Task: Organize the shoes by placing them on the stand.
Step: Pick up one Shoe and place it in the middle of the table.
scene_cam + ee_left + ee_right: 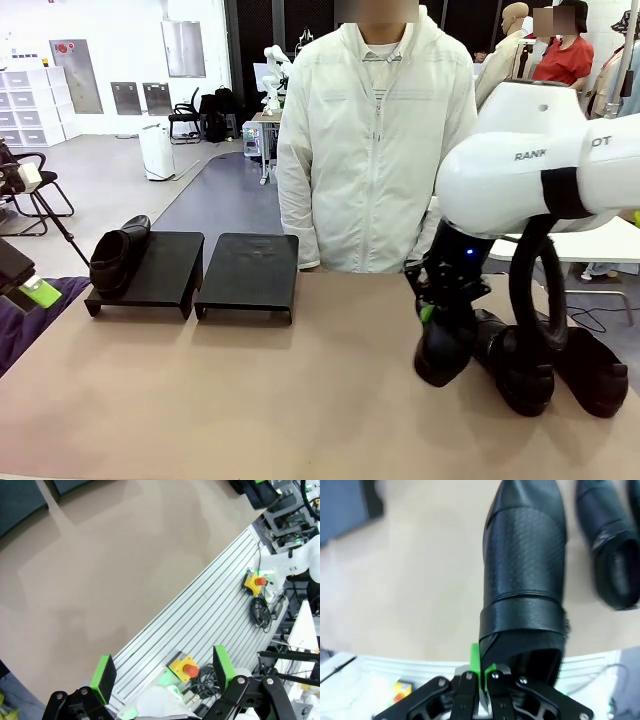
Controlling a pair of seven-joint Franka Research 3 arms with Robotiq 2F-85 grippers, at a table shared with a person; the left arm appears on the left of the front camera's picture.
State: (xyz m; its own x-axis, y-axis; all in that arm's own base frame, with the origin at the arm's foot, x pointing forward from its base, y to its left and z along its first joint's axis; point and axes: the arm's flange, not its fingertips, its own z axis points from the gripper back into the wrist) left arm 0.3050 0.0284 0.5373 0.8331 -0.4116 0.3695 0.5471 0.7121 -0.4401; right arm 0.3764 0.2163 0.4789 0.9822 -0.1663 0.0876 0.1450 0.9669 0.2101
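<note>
By the left edge of the table point(250, 400) the left gripper point(164, 672) hangs spread and empty, one shoe point(118, 255) sits on the stand point(250, 265) at the far edge, and near the right edge the right gripper point(481, 665) is clenched on the thin rim of a second shoe point(525, 580), which I think may slip out if it swings.

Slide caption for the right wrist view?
Right claw shut on the collar of a black shoe, another shoe beside it on the table.

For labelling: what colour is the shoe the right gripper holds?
The shoe is black, textured upper; right wrist view shows it best.
</note>
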